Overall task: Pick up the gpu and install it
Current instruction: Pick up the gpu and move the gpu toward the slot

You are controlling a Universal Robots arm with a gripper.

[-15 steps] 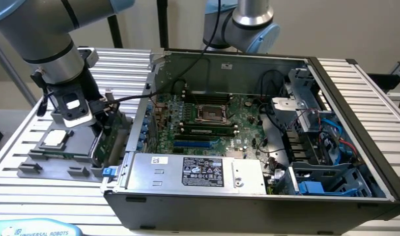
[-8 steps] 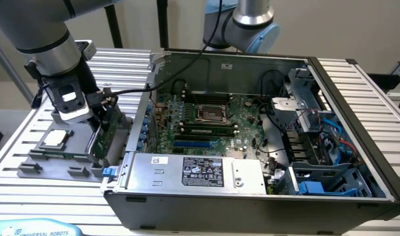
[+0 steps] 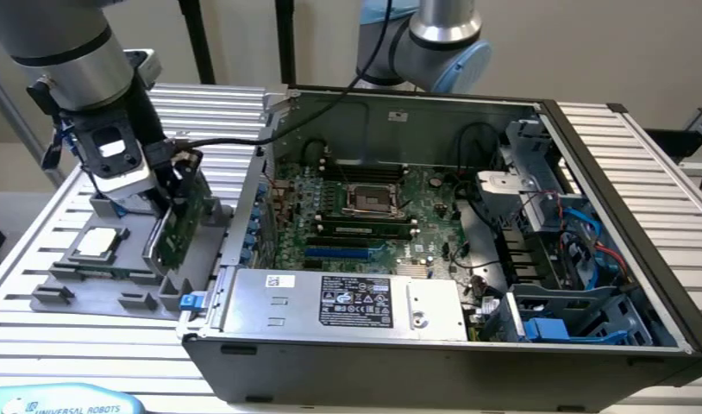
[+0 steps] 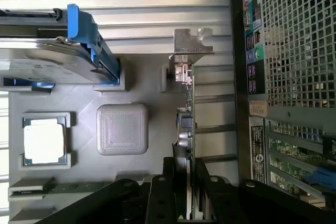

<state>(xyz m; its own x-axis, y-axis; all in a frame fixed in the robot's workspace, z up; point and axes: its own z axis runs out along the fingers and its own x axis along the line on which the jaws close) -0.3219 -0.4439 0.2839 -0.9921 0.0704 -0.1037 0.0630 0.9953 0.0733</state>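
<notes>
- Pincer (image 3: 165,197) is in the upper left of the exterior view, hanging off the silver and black robot arm (image 3: 75,43). It's partly closed and clamped on the gpu (image 3: 172,233), a thin flat green circuit card.
- In the wrist view you can see the pincer (image 4: 189,198) with a black finger on each flat face of the gpu (image 4: 188,124). The card's silver metal bracket (image 4: 193,43) is at the far end from the grip.
- The gpu stands on edge, tilted a bit, over the grey plastic parts tray (image 3: 98,289) at the exterior view's left. Its lower edge is right down by the tray, but honestly I can't tell if it's touching or just clear of it.
- On that tray (image 4: 147,103) there's a small square silver chip (image 3: 98,243) in its own pocket, just to the left of the card.
- The wrist view shows the chip (image 4: 44,140) too, plus a silver hard drive with blue side rails (image 4: 42,61) and a grey square textured pad (image 4: 122,128) between the chip and the card.
- The tray sits on a white slatted metal table (image 3: 29,207).
- From centre to right in the exterior view, a dark grey computer case (image 3: 420,362) lies open on its side. The green motherboard (image 3: 409,198) is inside it, and a silver power supply box (image 3: 340,302) runs along the lower edge.
- The wrist view has the case's perforated metal rear panel (image 4: 299,51) just beside the gpu.
</notes>
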